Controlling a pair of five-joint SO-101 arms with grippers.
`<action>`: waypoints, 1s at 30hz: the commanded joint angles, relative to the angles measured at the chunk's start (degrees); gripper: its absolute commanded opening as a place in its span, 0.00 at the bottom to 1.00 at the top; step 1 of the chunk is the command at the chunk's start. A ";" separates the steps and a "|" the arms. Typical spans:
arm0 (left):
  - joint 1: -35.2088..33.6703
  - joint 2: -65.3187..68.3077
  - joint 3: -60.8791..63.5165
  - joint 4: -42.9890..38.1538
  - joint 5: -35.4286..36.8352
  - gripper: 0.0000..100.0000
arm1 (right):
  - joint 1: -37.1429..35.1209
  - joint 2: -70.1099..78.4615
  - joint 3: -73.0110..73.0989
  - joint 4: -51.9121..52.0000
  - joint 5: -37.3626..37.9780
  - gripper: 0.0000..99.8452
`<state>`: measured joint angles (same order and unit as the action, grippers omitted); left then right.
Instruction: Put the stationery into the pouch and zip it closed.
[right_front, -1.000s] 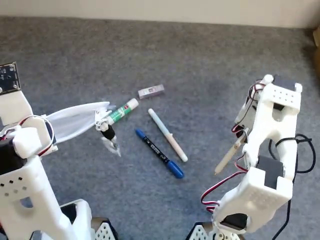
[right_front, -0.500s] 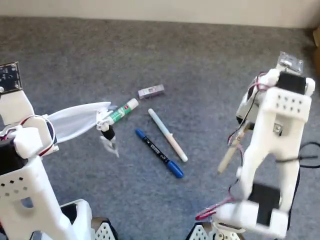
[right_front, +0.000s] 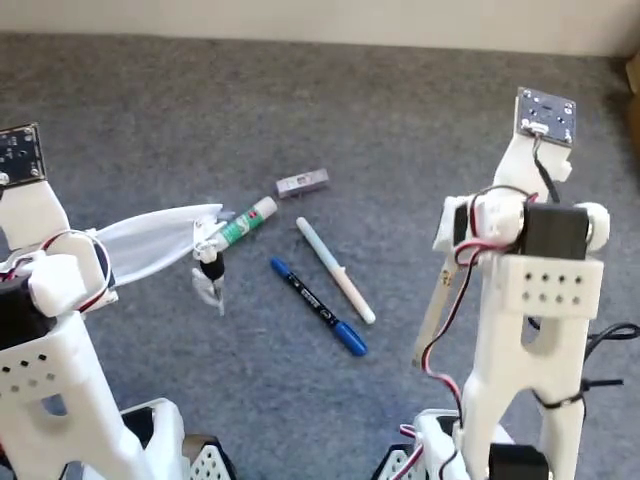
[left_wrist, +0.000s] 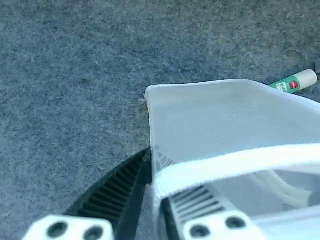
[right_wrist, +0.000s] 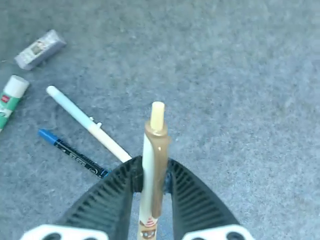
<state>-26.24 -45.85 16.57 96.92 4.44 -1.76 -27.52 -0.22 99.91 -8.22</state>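
Grey carpet (right_front: 350, 110) covers the whole surface. At the lower left of the high view stands the left arm (right_front: 60, 380). The left gripper (left_wrist: 155, 200) is clenched on one edge of the pouch (right_front: 150, 240), a white, see-through mesh bag; the left wrist view shows that edge pinched between the two black jaws. The pouch runs from the left edge towards the middle of the frame, and a small black-and-white pull (right_front: 208, 270) hangs at its right end.

The glue stick (right_front: 245, 222), green with a white cap, lies at that same end, cap pointing up and right. Whether its green end is inside the pouch cannot be told. Just above and right of it lies a small grey eraser (right_front: 302, 183), apart from the rest.

Near the centre, a pale pen (right_front: 335, 270) and a blue marker (right_front: 318, 307) lie side by side on the carpet, both slanting down to the right, close but not touching.

At the right of the frame rises the right arm (right_front: 535, 300). The right gripper (right_wrist: 152, 172) grasps a beige pen (right_front: 433, 312) between its black jaws, and the pen is held clear of the carpet, well apart from the pouch.
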 joint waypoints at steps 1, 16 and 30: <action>1.36 0.31 -0.22 -0.53 0.53 0.01 | -4.44 -6.02 -0.92 0.92 0.62 0.01; 1.36 0.31 -0.22 -0.53 0.53 0.01 | -19.03 -20.53 -0.48 -5.85 0.62 0.01; 1.36 0.31 -0.22 -0.53 0.53 0.01 | -35.82 -26.07 -0.48 -14.64 0.79 0.01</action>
<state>-26.24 -45.85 16.57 96.92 4.44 -33.14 -52.66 -0.22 88.31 -8.13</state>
